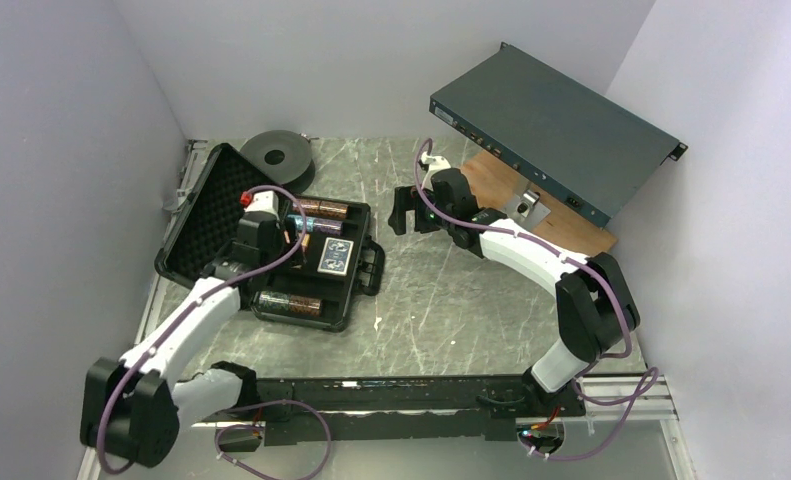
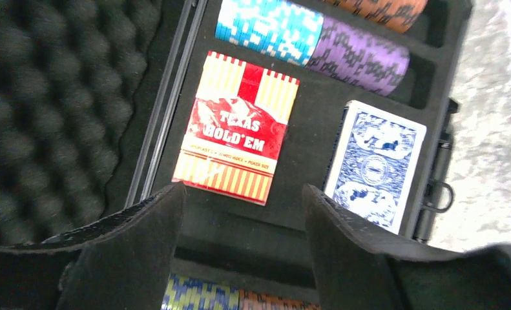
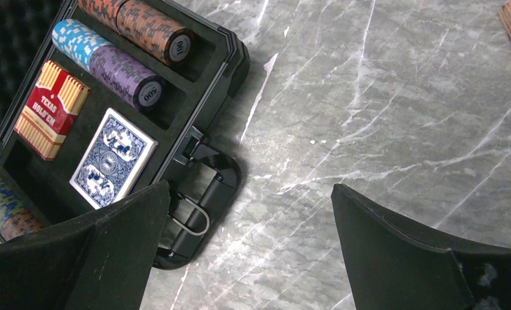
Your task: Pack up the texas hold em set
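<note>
The black briefcase (image 1: 363, 292) lies open at the left, with its foam lid (image 1: 203, 215) laid back. In the left wrist view its tray holds a red Texas Hold'em deck (image 2: 236, 135), a blue-backed deck (image 2: 375, 165), blue (image 2: 269, 29), purple (image 2: 359, 58) and orange-brown (image 2: 382, 10) chip stacks, and more chips in a near row (image 2: 201, 297). My left gripper (image 2: 243, 213) is open and empty, just above the tray near the red deck. My right gripper (image 3: 249, 206) is open and empty over bare marble, right of the case handle (image 3: 207, 194).
A black round spool (image 1: 279, 153) lies behind the case. A large dark-grey metal box (image 1: 556, 125) rests tilted on a wooden board (image 1: 561, 215) at the back right. White walls close in on the left, back and right.
</note>
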Tool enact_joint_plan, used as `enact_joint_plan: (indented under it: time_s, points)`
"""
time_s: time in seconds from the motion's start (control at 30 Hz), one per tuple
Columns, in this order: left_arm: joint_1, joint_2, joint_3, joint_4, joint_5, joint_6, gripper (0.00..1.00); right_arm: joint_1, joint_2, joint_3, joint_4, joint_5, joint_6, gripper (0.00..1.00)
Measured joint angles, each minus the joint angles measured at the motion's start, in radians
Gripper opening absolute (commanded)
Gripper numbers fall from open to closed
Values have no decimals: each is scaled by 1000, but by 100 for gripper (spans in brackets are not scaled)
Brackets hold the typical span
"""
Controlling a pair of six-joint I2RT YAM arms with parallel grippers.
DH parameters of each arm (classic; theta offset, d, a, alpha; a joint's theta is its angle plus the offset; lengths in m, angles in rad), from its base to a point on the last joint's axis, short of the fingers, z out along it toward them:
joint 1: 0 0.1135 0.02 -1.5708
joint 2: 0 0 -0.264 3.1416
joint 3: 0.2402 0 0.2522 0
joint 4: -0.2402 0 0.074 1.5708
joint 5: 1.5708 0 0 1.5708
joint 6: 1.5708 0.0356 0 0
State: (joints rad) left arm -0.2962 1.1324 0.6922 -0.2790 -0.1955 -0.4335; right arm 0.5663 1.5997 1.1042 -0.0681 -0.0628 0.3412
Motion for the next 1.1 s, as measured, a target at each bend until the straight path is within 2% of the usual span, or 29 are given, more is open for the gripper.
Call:
enact_joint_plan:
  time_s: [0.03, 0.07, 0.23, 0.33, 0.57, 0.73, 0.87, 1.0, 1.1]
  points:
    - [0, -35, 0, -12, 0, 6, 97, 0, 1, 0, 0, 0, 0, 100]
    - [0, -75, 0, -24, 0, 14, 99, 0, 1, 0, 0, 0, 0, 100]
    - [0, -258, 12, -74, -3, 27, 100, 0, 1, 1, -1, -3, 0, 100]
    - [0, -320, 76, -145, -17, 34, 100, 0, 2, 4, -3, -10, 0, 100]
    - [0, -336, 287, -314, -143, 110, 100, 0, 7, 10, -5, -40, 0, 100]
    - [17, -348, 338, -400, -261, 177, 100, 0, 7, 10, -5, -64, 0, 100]
    - [102, -317, 401, -454, -315, 228, 100, 0, 7, 10, -4, -83, -1, 100]
    - [251, -245, 511, -473, -312, 257, 100, 0, 8, 13, -5, -103, -1, 100]
    - [304, -194, 575, -469, -296, 256, 100, 0, 11, 17, -6, -113, -1, 100]
